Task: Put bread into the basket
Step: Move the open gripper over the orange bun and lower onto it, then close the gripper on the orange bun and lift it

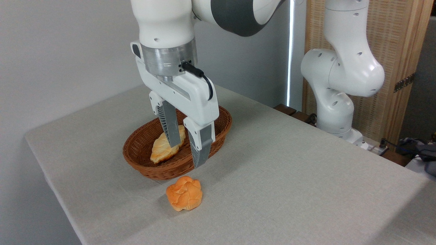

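Hovering over the basket [136, 149], fingers [185, 144] apart and holding nothing; one view only, the fixed camera.

Item 1, bread [184, 198]: round bun, deep orange-golden, knobbly cracked top like petals, paler at the underside. Location: on the worktop [289, 177], just in front of the basket's near rim, outside it, apart from my fingers and lower than them. Sits upright, nothing on it.

Item 2, basket: oval, shallow, reddish-brown wicker, thick rim, much wider than the bun. Contents: one pale, longish pastry [165, 147], partly hidden behind my finger on the left of the view.

Item 3, my fingers: pointing down, the tips level with the basket's near side, one in front of the pastry, one in front of the rim. Whether either tip touches wicker I cannot tell.

Step in hand, as I judge it: the reach toward the bun, grasp not yet made. Next move calls for coming forward past the rim, dropping to the worktop with the bun between my fingers, then closing gently. The bun looks soft, so a hard squeeze could crush it. The lift must then clear the rim.
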